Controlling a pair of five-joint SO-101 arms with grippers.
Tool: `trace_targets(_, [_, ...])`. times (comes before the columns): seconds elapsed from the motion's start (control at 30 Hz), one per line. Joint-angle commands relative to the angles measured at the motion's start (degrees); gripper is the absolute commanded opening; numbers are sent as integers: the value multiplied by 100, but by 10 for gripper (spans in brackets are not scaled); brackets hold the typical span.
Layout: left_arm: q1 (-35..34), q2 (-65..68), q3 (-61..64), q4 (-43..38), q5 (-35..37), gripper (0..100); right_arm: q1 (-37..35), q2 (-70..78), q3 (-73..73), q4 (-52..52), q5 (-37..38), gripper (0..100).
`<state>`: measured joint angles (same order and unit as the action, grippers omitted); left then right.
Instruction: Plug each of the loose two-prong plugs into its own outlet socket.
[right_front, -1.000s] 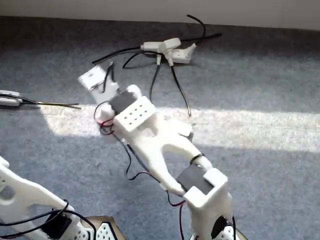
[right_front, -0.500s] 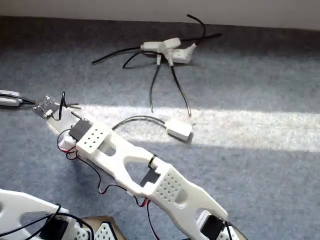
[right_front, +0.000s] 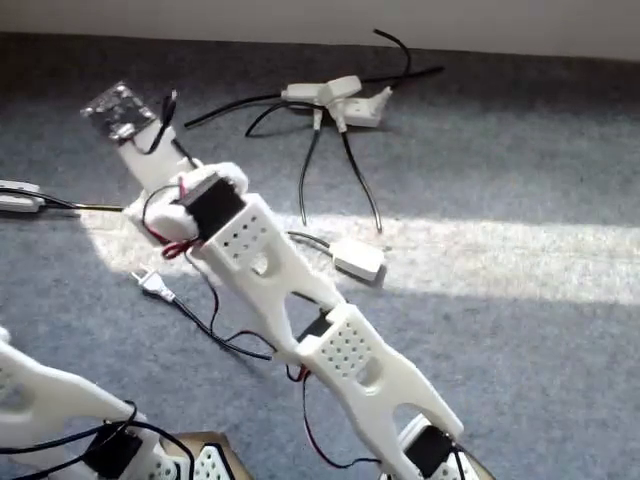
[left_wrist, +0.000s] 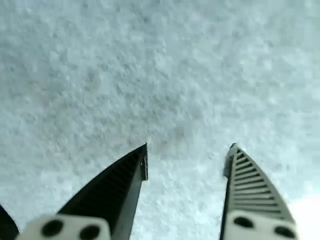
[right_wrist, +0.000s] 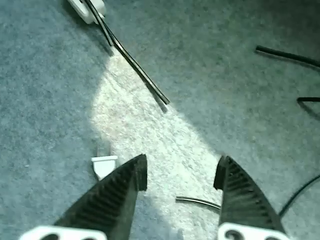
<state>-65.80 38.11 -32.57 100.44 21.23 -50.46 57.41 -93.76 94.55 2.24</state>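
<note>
Two-prong plug (right_front: 150, 283), white, on a black cord: found lying loose on the grey carpet (right_front: 520, 180), just beside the outstretched right arm (right_front: 265, 260) and seated in no socket. Right gripper (right_wrist: 182, 160): jaws parted wide, nothing held. In its wrist view a small white piece, judged to be the same plug (right_wrist: 103, 166), is seen just outside one finger rather than between the two, so the spread is taken as the sign of a release just made. White socket block (right_front: 357, 258): placed near the middle of the carpet in the sunlit strip, apart from the plug, with a cord led into it. Rear cluster of white outlets (right_front: 335, 100): listed with several black cords already attached. Further white fitting (right_front: 15, 197): noted at the carpet's edge, cord trailing. Left gripper (left_wrist: 189, 150): held over bare carpet, jaws wide apart and empty, judged to be moving.
</note>
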Motion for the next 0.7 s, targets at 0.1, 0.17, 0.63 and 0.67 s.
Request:
trace_targets(0.1, [2026,-3952,3319,-97,1767,259,1807,-690,-541,664,-149,215])
trace_targets(0.17, [2484,-4637,4101,-651,2198,259,2167,-822,-541,655,-114,215])
trace_targets(0.63, [3662,-5754,8374,-6268,2796,256,2844,-954,-488,664,229,215])
trace_targets(0.67, [3829,-5763,8409,-6224,2804,257,2844,-927,-488,664,220,215])
